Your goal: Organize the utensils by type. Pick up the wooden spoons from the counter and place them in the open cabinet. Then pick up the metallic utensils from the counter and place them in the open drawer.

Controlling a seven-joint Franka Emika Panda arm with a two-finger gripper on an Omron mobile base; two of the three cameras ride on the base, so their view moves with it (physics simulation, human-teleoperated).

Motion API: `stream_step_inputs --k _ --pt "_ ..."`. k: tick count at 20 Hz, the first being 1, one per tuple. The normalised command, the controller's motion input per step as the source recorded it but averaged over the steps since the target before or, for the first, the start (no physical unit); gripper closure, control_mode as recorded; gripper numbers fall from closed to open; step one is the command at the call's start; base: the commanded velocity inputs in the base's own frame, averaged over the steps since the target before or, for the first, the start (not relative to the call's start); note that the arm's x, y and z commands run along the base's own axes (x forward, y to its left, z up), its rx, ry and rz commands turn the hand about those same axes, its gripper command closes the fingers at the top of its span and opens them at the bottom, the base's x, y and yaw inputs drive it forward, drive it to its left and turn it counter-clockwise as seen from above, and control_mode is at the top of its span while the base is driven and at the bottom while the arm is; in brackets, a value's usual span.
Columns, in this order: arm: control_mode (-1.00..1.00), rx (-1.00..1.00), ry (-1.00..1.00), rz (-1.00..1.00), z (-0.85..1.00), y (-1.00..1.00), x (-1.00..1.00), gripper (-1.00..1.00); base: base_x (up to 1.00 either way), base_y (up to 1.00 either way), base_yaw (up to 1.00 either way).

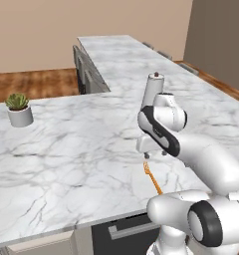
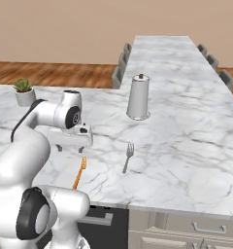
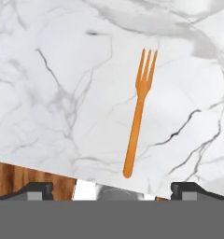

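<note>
So your two-finger gripper point(image 3: 111, 189) was hanging right above the shiny orange-copper fork point(image 3: 138, 112), jaws spread as wide as they go and holding nothing. That fork lay flat on the white marble tabletop with grey veins point(image 1: 66, 149), prongs pointing away from the robot and handle end close to the front edge, which is probably why you'd brought the hand down from straight overhead: a thing that thin and flat really only gives you the handle's narrow sides to pinch. In the hand view it sat a touch off centre between the two tips, and slightly tilted, so I'd guess a small sideways nudge was needed before dropping. The dull grey steel fork point(image 2: 128, 156) was lying a bit off to the right of the orange one, well apart from it, also flat and untouched. Behind that stood a tall paper towel roll on a holder with a dark knob point(image 2: 138, 97), and a small potted succulent in a white pot point(image 1: 19, 109) sat far left. Looked like the metal-utensil half of the job to me, with both forks yet to be moved.
</note>
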Motion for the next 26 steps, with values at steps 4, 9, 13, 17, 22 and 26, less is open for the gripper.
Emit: stream_step_inputs --k 4,9,13,17,22,26 --pt "-1.00 -0.09 0.02 0.00 -0.42 -0.03 -0.17 -1.00 0.00 0.00 0.00" --pt "-1.00 -0.08 0.06 -0.01 -0.42 -0.06 0.00 -1.00 0.00 0.00 0.00" --pt "-1.00 -0.06 0.01 0.00 -0.43 -0.06 0.00 -1.00 0.00 0.00 0.00" --pt "-1.00 -0.01 0.03 -0.03 -0.43 0.00 0.14 -1.00 0.00 0.00 0.00" --pt "-1.00 0.00 0.07 -0.06 -0.42 0.00 0.29 -1.00 0.00 0.00 0.00" --pt "-1.00 0.00 0.03 0.00 -0.36 0.00 0.24 -1.00 0.00 0.00 0.00"
